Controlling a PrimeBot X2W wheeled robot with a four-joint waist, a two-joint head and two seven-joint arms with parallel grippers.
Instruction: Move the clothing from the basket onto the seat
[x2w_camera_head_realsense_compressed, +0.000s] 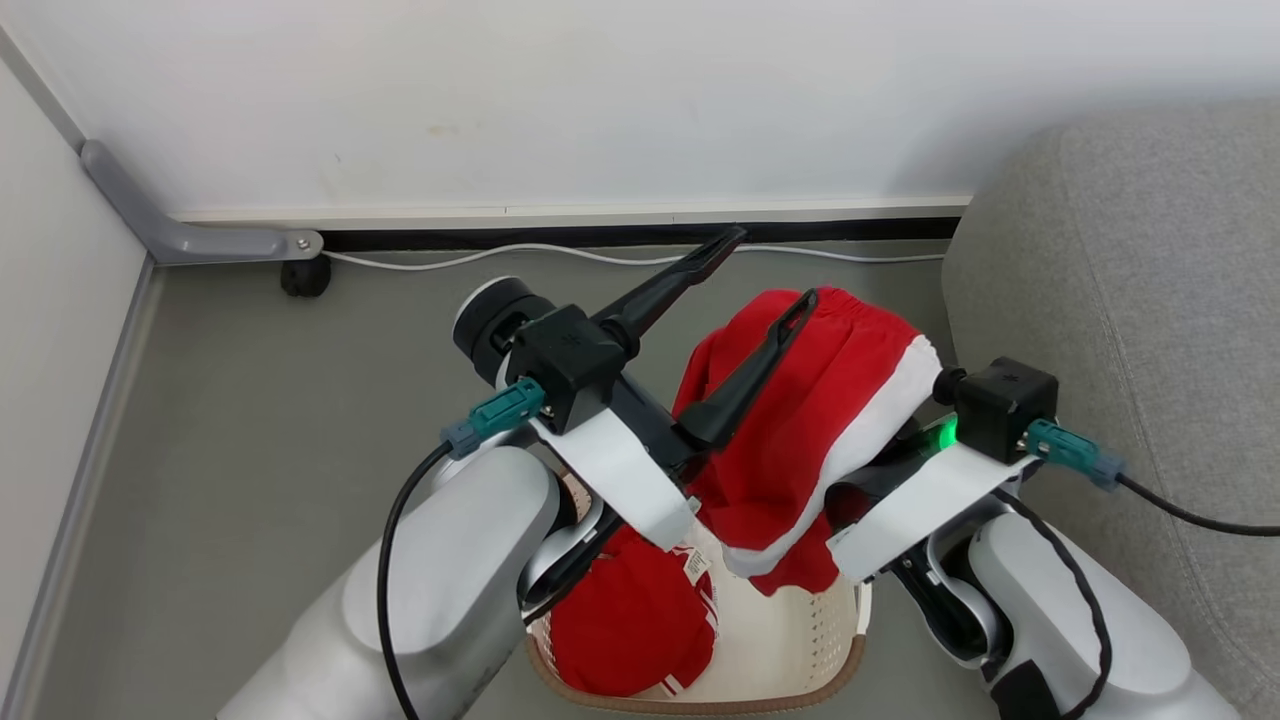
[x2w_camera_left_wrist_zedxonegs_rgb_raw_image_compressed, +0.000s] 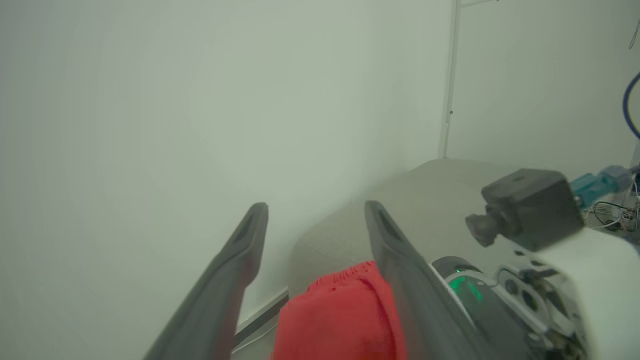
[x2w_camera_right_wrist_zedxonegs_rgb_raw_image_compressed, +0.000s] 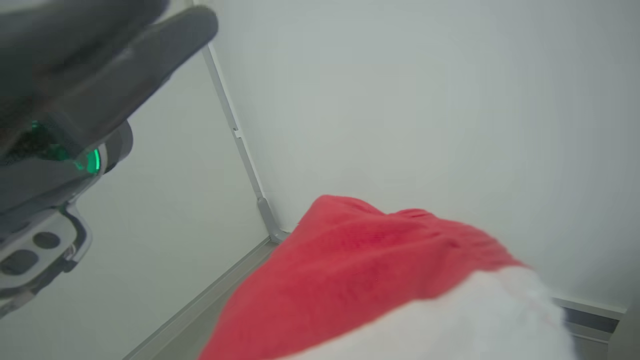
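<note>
A red garment with a white stripe (x2w_camera_head_realsense_compressed: 800, 420) hangs lifted above the cream basket (x2w_camera_head_realsense_compressed: 846, 668), draped over my right gripper. That gripper's fingers are hidden under the cloth, beside the right wrist (x2w_camera_head_realsense_compressed: 1000, 405). The right wrist view has the same garment (x2w_camera_right_wrist_zedxonegs_rgb_raw_image_compressed: 360, 280) lying over its lower half. My left gripper (x2w_camera_head_realsense_compressed: 772, 266) stands open beside it, one finger above the red fabric and nothing between the two. In the left wrist view the open left gripper (x2w_camera_left_wrist_zedxonegs_rgb_raw_image_compressed: 315, 210) points at the wall with the garment (x2w_camera_left_wrist_zedxonegs_rgb_raw_image_compressed: 340, 320) low between its fingers. Another red piece (x2w_camera_head_realsense_compressed: 630, 620) lies in the basket. The grey seat (x2w_camera_head_realsense_compressed: 1130, 280) is to the right.
The white wall is close ahead, and a white cable (x2w_camera_head_realsense_compressed: 600, 257) runs along its dark baseboard. A grey bracket with a black caster (x2w_camera_head_realsense_compressed: 300, 275) sits at the left corner. Grey floor (x2w_camera_head_realsense_compressed: 260, 420) spreads to the basket's left.
</note>
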